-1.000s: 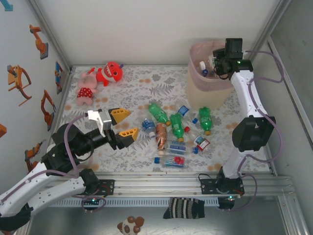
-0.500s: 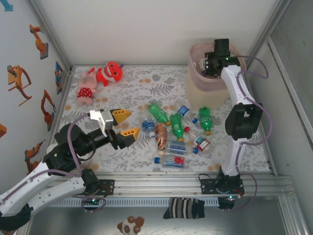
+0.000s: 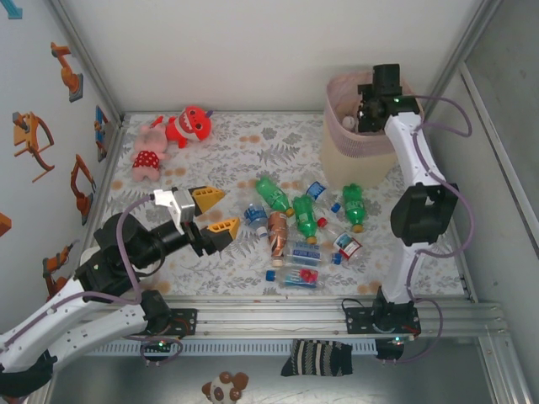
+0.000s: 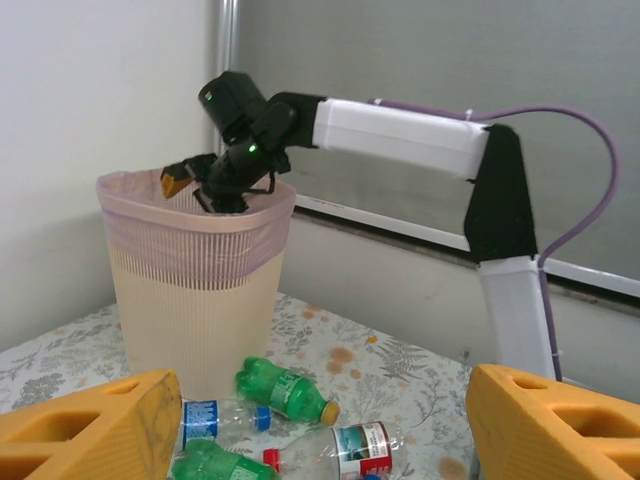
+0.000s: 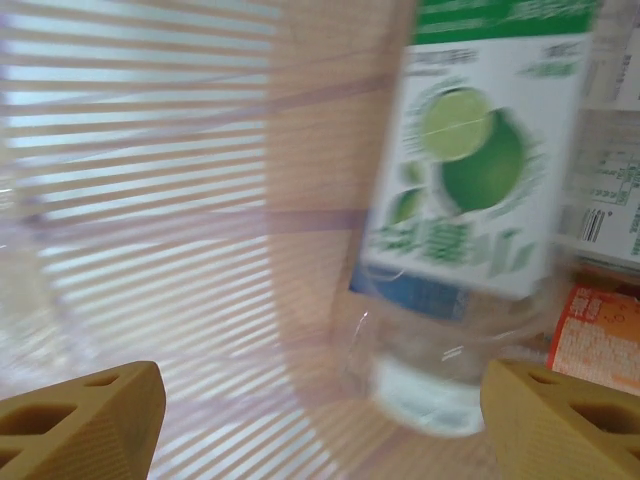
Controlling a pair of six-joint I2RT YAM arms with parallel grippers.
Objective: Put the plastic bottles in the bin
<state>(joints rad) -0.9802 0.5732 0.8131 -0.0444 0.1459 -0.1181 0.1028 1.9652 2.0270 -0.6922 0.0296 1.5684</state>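
Top external view is showing the pink-rimmed cream bin at the mat's far right, the right gripper hanging at its mouth with jaws apart, possibly snagging the mesh and tipping it on withdrawal, the left gripper gaping near scattered plastic bottles, one clear lime-labelled bottle inside.

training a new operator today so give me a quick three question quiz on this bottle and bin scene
1. True or false: the right gripper is at the mouth of the bin.
2. The plush toys lie: A) at the far left of the table, B) in the bin, C) beside the right arm's base.
3. Fill in: the left gripper is ___, holding nothing.
Key: 1 true; 2 A; 3 open.
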